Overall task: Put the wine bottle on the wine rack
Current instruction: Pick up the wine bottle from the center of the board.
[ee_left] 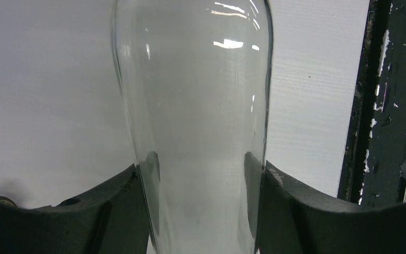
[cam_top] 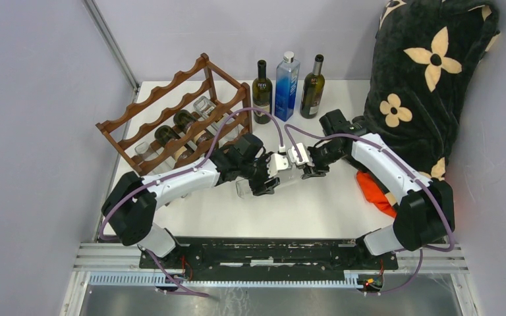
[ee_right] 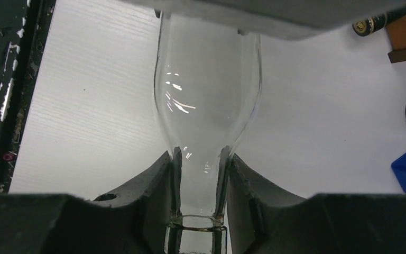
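Note:
A clear glass wine bottle (cam_top: 288, 175) lies level above the white table, between my two grippers. My left gripper (cam_top: 263, 179) is shut on its wide body; in the left wrist view the wine bottle (ee_left: 195, 106) fills the gap of the left gripper (ee_left: 201, 169) and both fingers (ee_left: 121, 190) press the glass. My right gripper (cam_top: 308, 166) is shut on the neck; in the right wrist view the right gripper (ee_right: 200, 159) pinches the wine bottle (ee_right: 206, 95) just above the lip. The brown wooden wine rack (cam_top: 171, 112) stands at the back left with several bottles lying in it.
At the back of the table stand a dark green bottle (cam_top: 261, 92), a blue bottle (cam_top: 287, 85) and another green bottle (cam_top: 313, 87). A black flowered blanket (cam_top: 428, 79) fills the right side, with an orange cloth (cam_top: 375, 191) below it.

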Robot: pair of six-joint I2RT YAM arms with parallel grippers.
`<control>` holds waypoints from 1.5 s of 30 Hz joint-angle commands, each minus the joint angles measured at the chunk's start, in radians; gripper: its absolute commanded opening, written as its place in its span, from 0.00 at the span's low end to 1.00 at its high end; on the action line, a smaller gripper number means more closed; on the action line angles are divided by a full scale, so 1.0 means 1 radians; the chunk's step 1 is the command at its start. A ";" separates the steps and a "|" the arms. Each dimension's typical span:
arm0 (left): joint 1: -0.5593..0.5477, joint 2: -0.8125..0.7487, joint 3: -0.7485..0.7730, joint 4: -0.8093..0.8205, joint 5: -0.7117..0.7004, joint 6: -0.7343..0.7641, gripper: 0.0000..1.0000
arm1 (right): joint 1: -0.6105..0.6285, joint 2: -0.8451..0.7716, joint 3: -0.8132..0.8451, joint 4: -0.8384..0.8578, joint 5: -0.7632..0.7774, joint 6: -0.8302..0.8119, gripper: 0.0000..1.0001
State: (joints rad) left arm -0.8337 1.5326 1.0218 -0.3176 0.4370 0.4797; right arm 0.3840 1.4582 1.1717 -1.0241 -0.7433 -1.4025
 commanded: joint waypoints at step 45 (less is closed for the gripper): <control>0.041 -0.226 0.281 0.046 -0.260 -0.302 1.00 | -0.219 -0.326 -0.508 0.937 -0.447 1.019 0.00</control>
State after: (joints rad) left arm -0.8345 1.3388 1.1484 -0.2623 0.3035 0.3710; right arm 0.1722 1.2175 0.7139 -0.4774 -1.1057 -0.6865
